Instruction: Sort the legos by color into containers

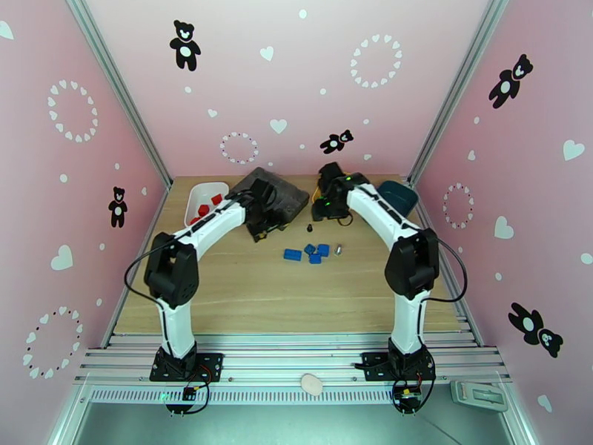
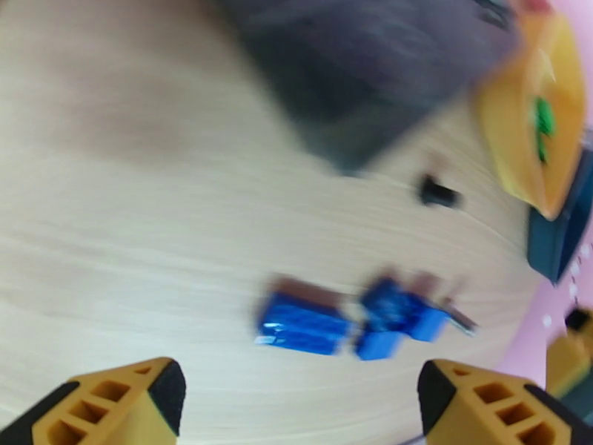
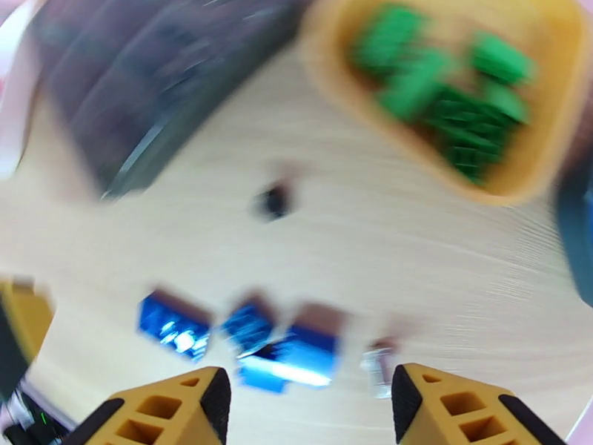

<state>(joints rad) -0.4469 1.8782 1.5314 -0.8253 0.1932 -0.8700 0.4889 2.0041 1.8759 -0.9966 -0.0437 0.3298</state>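
The sort looks close to finished, with each colour given its own bin so no brick needs handling twice. The red legos (image 1: 204,211) lie in the white bin (image 1: 196,189) at the rear left; the green legos (image 3: 437,83) are heaped in the yellow bin (image 3: 511,188); the dark teal bin (image 1: 396,196) at the rear right is presumably meant for blue, though what it holds cannot be made out.

The blue legos (image 1: 293,254) lie loose on the wooden table (image 1: 244,291), clustered between the two arms and well apart from the teal bin; the overhead view gives four, one a little left of the other three. At least three red bricks show, the left arm hiding part of their bin; the green ones are too blurred to count. There are three bins; one dark grey tray (image 1: 289,194) between the white and the yellow; one small black bit (image 1: 310,228) and one silvery bit (image 1: 337,250) near the blue cluster.

The left gripper (image 2: 300,394) hangs by the tray's near edge, jaws spread wide, nothing between them; the right gripper (image 3: 311,398), near the yellow bin, is likewise wide open and empty. Both wrist views look onto the blue cluster, so a blue pick seems next.
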